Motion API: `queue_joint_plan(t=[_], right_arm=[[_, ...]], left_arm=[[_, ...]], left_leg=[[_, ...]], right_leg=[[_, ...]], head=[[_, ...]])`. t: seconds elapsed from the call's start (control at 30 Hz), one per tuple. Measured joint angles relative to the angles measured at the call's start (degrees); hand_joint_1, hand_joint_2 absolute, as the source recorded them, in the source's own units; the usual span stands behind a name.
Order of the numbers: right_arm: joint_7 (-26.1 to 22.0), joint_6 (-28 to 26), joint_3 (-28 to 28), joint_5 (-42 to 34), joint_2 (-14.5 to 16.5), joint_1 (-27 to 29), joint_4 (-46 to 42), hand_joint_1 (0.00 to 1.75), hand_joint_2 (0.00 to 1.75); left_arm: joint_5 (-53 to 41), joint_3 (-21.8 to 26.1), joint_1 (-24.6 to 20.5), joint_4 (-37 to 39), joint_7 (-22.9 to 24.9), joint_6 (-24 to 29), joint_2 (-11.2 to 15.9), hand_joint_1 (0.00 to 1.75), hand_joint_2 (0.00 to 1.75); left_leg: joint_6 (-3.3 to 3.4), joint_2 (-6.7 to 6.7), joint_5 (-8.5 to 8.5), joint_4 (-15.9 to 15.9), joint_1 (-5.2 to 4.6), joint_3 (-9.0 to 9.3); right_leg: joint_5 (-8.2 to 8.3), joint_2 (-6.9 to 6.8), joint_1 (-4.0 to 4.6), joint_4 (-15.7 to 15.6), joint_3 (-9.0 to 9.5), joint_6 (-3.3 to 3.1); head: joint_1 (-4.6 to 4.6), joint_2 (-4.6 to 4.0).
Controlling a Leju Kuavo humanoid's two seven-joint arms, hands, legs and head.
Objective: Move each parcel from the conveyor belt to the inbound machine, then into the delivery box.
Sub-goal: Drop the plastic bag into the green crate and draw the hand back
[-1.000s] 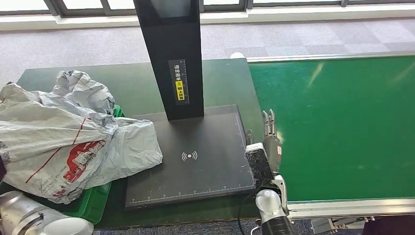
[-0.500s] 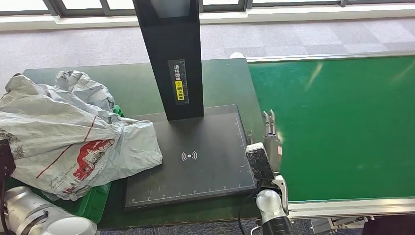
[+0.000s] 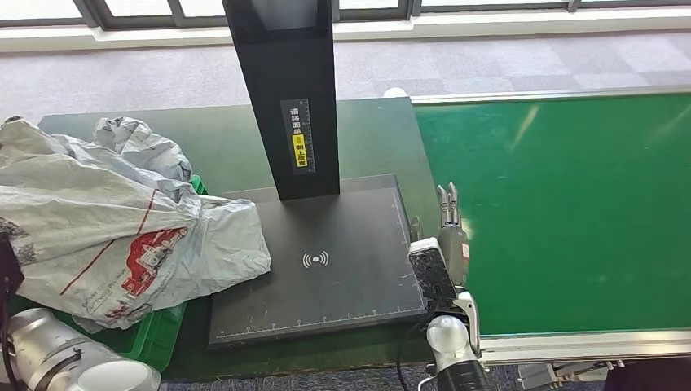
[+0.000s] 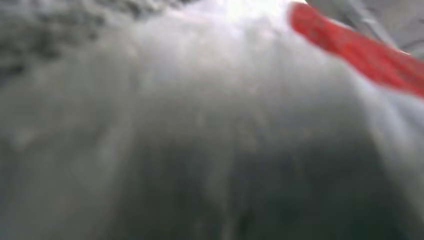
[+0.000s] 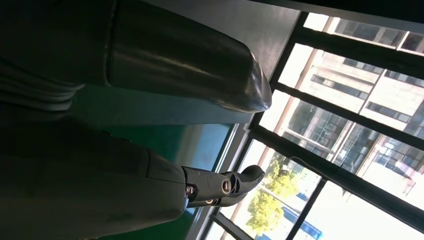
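Observation:
A large grey parcel (image 3: 122, 236) with red print lies over the green delivery box (image 3: 159, 330), its right end resting on the black inbound machine's plate (image 3: 342, 269). My left arm (image 3: 57, 362) rises at the lower left. My left hand (image 3: 6, 265) shows as a dark edge tucked behind the parcel's raised left side, its fingers hidden. The left wrist view is pressed close against the parcel (image 4: 200, 125), blurred grey with a red patch. My right hand (image 3: 451, 236) hovers at the left edge of the green conveyor belt (image 3: 570, 212), fingers (image 5: 225, 186) straight, holding nothing.
A second crumpled grey parcel (image 3: 138, 151) lies behind the first, over the box. The machine's black post (image 3: 285, 90) stands at the back of the plate. The dark green table (image 3: 220, 147) ends at grey carpet and windows beyond.
The parcel's left side has shifted only a little. Its right end stays on the plate. My right hand has not moved.

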Motion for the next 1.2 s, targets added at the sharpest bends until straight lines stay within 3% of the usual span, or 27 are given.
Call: queue_joint_plan(t=[0.17,0.3,0.5,0.93,1.2], right_arm=[[0.4,1.05,-0.9,0.74,-0.02,0.16,0.0,0.0,0.0],[0.82,1.76,-1.45,1.92,-0.02,0.26,0.0,0.0,0.0],[1.22,2.51,-1.98,2.97,-0.02,0.39,0.0,0.0,0.0],[1.6,2.88,-1.98,3.5,-0.02,0.39,0.0,0.0,0.0],[2.29,2.85,-1.99,4.39,-0.02,0.45,0.0,0.0,0.0]], left_arm=[[19.37,-12.97,3.07,8.15,4.29,-6.8,2.43,0.0,0.0],[26.49,-22.65,4.98,10.98,6.7,-11.65,3.58,0.0,1.75],[28.76,-28.46,5.88,12.55,6.91,-11.87,4.81,0.0,1.75],[27.44,-31.16,7.55,13.23,7.35,-11.47,5.54,0.0,1.75],[16.46,-33.46,9.5,10.12,10.63,-1.31,4.38,0.0,1.75]], left_leg=[[-0.01,-0.11,0.09,-0.01,0.11,-0.05],[-0.06,0.04,0.15,0.01,0.13,-0.12],[-0.07,0.07,0.14,0.02,0.12,-0.14],[-0.06,0.07,0.14,0.02,0.12,-0.18],[-0.07,0.11,0.12,0.01,0.12,-0.17]], right_leg=[[0.02,-0.09,0.13,0.01,0.03,-0.02],[0.23,0.04,0.15,0.0,-0.09,-0.07],[0.23,0.06,0.14,-0.02,-0.13,-0.07],[0.22,0.06,0.15,-0.02,-0.15,-0.07],[0.22,0.12,0.14,-0.02,-0.18,-0.07]], head=[[0.0,0.0],[0.02,0.0],[0.02,0.0],[0.02,0.0],[0.02,0.0]])
